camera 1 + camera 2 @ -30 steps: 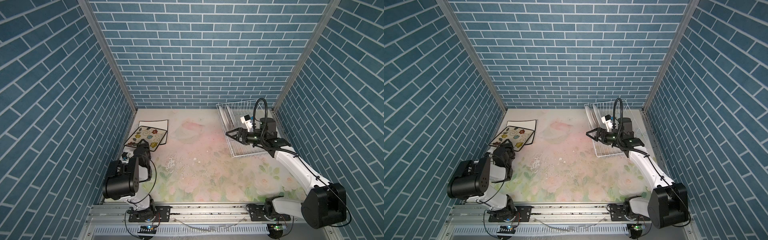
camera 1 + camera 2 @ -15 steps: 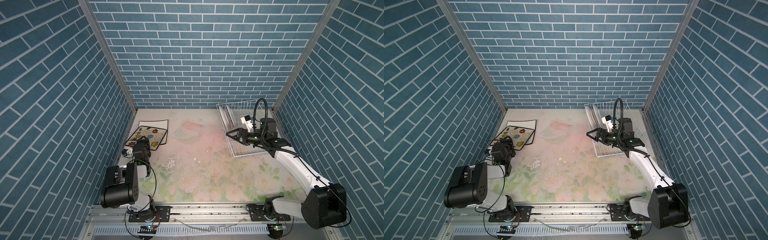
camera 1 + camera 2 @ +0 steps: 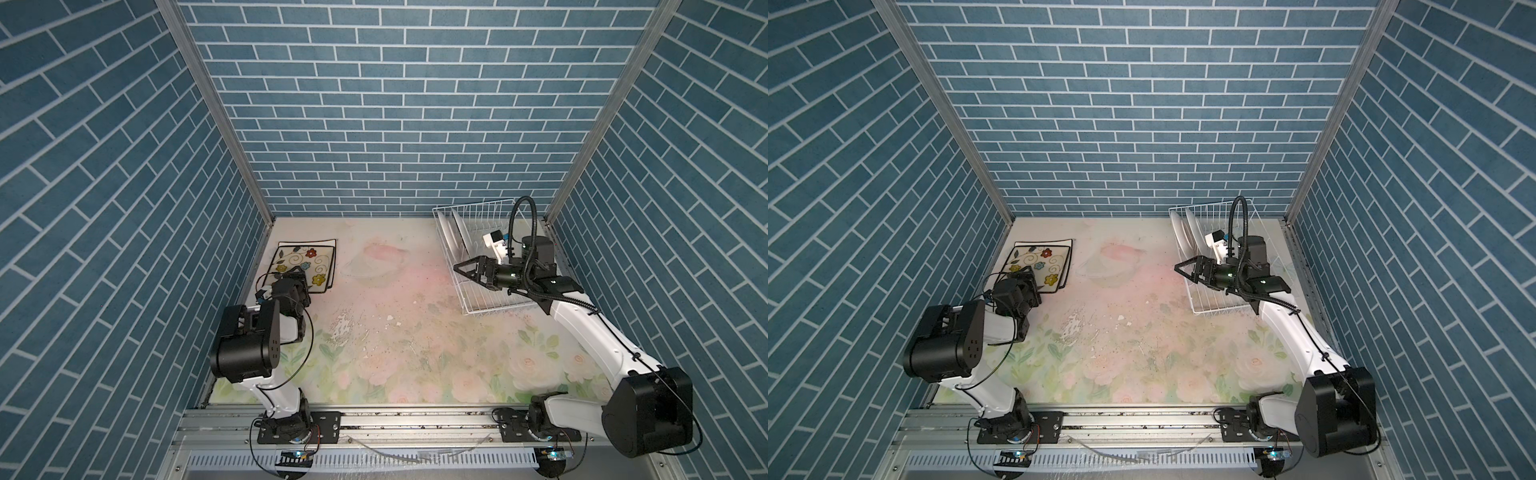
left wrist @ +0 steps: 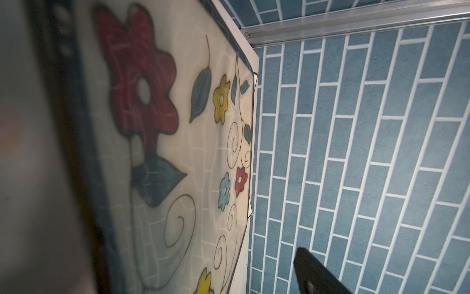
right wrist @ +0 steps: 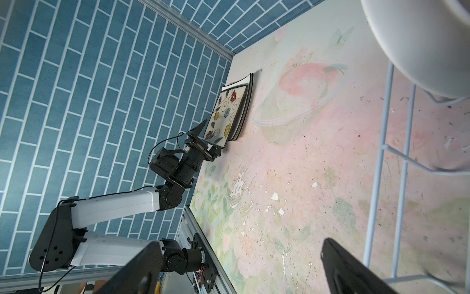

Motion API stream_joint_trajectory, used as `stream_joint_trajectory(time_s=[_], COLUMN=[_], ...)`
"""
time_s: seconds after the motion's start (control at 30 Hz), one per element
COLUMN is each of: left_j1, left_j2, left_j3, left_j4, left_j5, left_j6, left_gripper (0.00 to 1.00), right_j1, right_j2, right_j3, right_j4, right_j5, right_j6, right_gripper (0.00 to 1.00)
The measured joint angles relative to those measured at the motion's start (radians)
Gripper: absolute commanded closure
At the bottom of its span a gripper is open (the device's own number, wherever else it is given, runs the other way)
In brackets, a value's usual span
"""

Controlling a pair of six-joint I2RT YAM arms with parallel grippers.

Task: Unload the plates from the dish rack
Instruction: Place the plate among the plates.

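Note:
The white wire dish rack (image 3: 490, 308) (image 3: 1221, 309) stands at the far right. Two round white plates (image 3: 453, 232) (image 3: 1185, 232) stand upright at its far left end; one fills a corner of the right wrist view (image 5: 419, 38). My right gripper (image 3: 463, 270) (image 3: 1185, 272) (image 5: 244, 275) hovers open and empty over the rack's left side, just in front of them. At the far left a flowered square plate (image 3: 305, 264) (image 3: 1038, 262) (image 4: 178, 127) (image 5: 223, 114) lies on top of other black-rimmed plates. My left gripper (image 3: 297, 278) (image 3: 1023, 277) (image 5: 209, 137) is open at its near edge.
Blue brick walls close in the floral-patterned table (image 3: 395, 332) on three sides; the plate stack lies close to the left wall. A metal rail (image 3: 395, 424) runs along the front. Paint chips (image 3: 345, 328) dot the middle of the table. One left finger (image 4: 312, 275) shows against the wall.
The left wrist has shifted a little toward the plate stack and its arm has settled differently. The right arm has not moved.

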Motion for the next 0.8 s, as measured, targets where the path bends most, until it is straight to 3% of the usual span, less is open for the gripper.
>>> stream_joint_trajectory(time_s=[0.4, 0.53, 0.8], left_j1=[-0.025, -0.028, -0.028], left_j2=[0.047, 0.002, -0.122], left_j3=[0.019, -0.008, -0.029], left_j4=[0.058, 0.043, -0.075], left_j5=[-0.016, -0.029, -0.042], left_j6=[-0.029, -0.019, 0.012], left_gripper=[0.09, 0.02, 0.02], right_j1=[-0.006, -0.006, -0.006], right_j2=[0.0, 0.0, 0.0], right_j3=[0.0, 0.0, 0.0], right_j4=[0.0, -0.001, -0.002], right_j5=[-0.001, -0.001, -0.001], right_j6=[0.0, 0.0, 0.0], right_gripper=[0.02, 0.02, 0.02])
